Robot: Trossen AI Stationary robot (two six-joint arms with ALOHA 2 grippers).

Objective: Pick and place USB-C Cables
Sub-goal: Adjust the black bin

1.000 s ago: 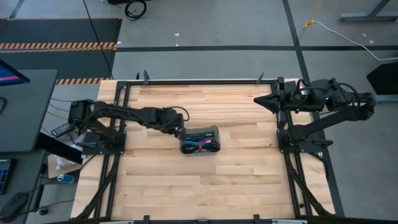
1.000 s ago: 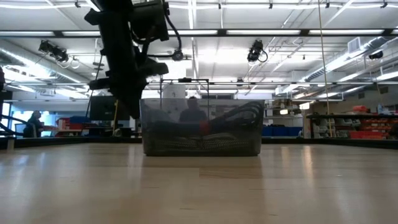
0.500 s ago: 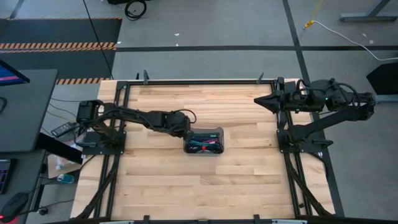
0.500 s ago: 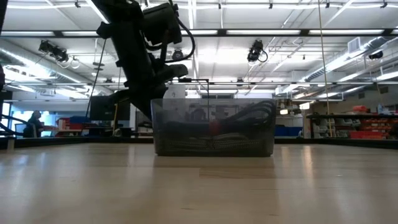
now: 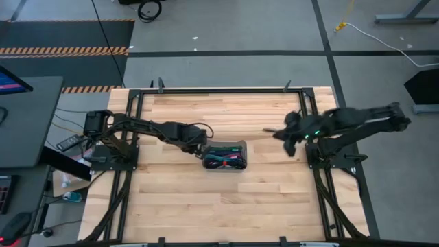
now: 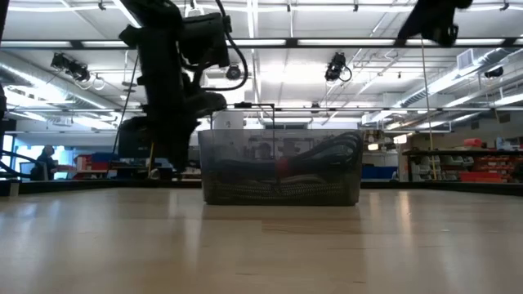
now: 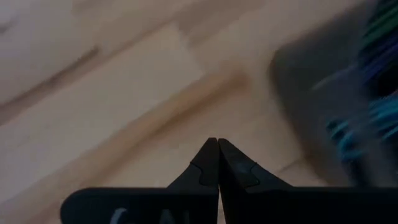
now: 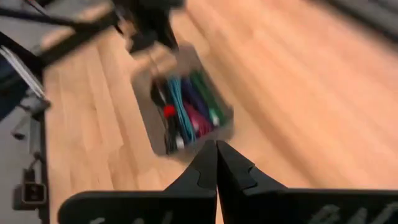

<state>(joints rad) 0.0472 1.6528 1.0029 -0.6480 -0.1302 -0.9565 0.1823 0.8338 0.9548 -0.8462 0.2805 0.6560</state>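
Wooden table [image 5: 226, 199] carries the grey tray [image 5: 224, 155] at its middle, with the USB-C cables [image 5: 223, 158] inside. The left gripper [image 5: 199, 145], fingers closed and empty, stays just beside it. The right gripper [image 5: 279, 134], also closed, has swung toward the tray, probably to pick.

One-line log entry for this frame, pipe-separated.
left gripper: shut, beside translucent grey rectangular tray | right gripper: shut, above table, apart from tray | short coloured USB-C cables: in tray
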